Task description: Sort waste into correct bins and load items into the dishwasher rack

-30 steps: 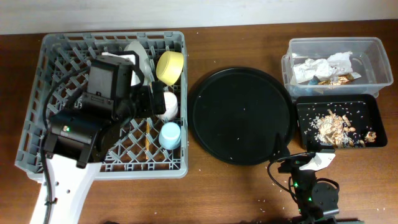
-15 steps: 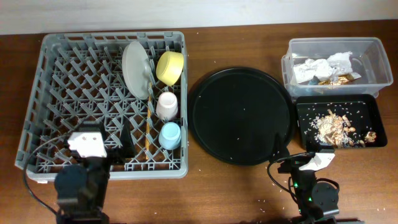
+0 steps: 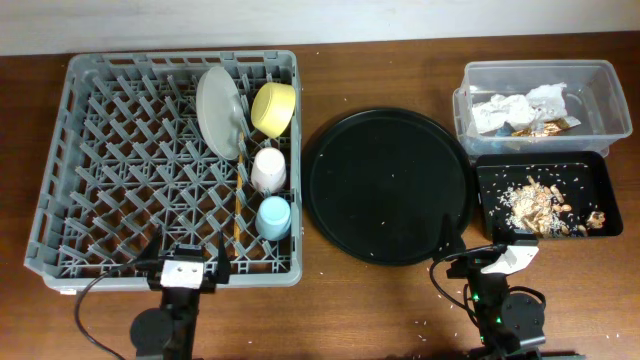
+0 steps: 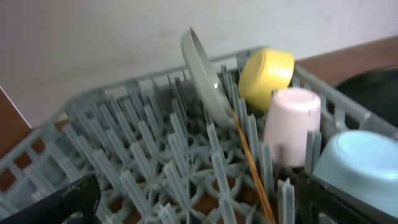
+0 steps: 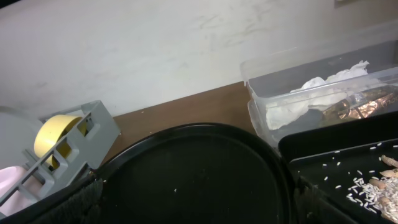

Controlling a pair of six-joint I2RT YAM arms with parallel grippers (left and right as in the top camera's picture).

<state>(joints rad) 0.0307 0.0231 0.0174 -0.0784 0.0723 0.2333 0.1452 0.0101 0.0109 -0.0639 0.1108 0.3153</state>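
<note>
The grey dishwasher rack (image 3: 110, 150) holds the white plate (image 3: 218, 112) on edge, the yellow bowl (image 3: 273, 107), the pink cup (image 3: 268, 170), the light-blue cup (image 3: 273, 217) and the chopsticks (image 3: 239, 195). The clear tub (image 3: 600, 80) holds white napkins (image 3: 515, 108) and the brown-gold wrapper (image 3: 553, 126). The black rectangular tray (image 3: 490, 215) holds beige scraps (image 3: 540, 205). My left gripper (image 3: 187, 252) is open and empty at the rack's front edge, facing the plate (image 4: 202, 78) and cups. My right gripper (image 3: 480, 255) is open and empty, raised in front of the black tray.
A large round black tray (image 3: 388, 185) lies between the rack and the bins, with a few crumbs on it. It fills the lower middle of the right wrist view (image 5: 199, 174). Bare wooden table shows along the front and back edges.
My left arm has pulled back from over the rack to the table's front edge, uncovering the plate and cups. The right arm has not moved.
</note>
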